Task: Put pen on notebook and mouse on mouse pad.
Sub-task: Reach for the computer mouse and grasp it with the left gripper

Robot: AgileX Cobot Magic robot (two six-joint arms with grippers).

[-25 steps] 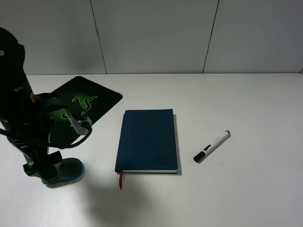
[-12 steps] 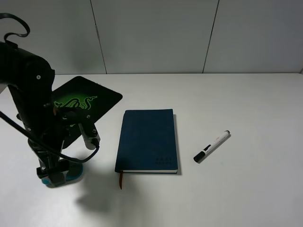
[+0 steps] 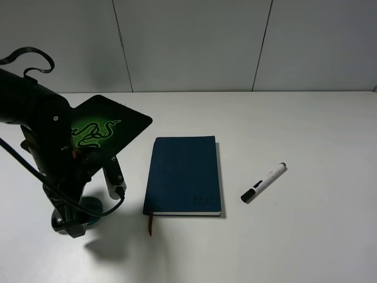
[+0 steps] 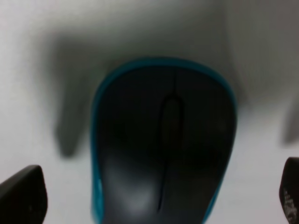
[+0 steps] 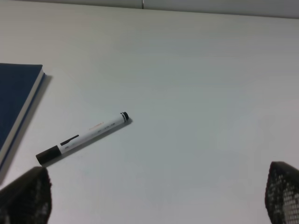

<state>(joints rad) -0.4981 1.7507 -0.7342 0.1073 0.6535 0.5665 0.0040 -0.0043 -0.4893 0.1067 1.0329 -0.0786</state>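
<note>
The mouse, dark grey with teal sides, lies on the white table and fills the left wrist view. My left gripper is open, with one fingertip on each side of the mouse and a gap to each. From above, the left gripper hides most of the mouse. The mouse pad, black with a green logo, lies behind the left arm. The navy notebook lies closed in the middle. The pen lies to its right. My right gripper is open, well short of the pen.
An orange-brown ribbon sticks out of the notebook's near edge. The notebook's corner shows in the right wrist view. A grey panelled wall closes off the back of the table. The right arm is outside the high view.
My left arm has swung right and come down over the mouse, which now sits between the open fingers and is mostly covered from above. Notebook, pen and pad have not moved.
</note>
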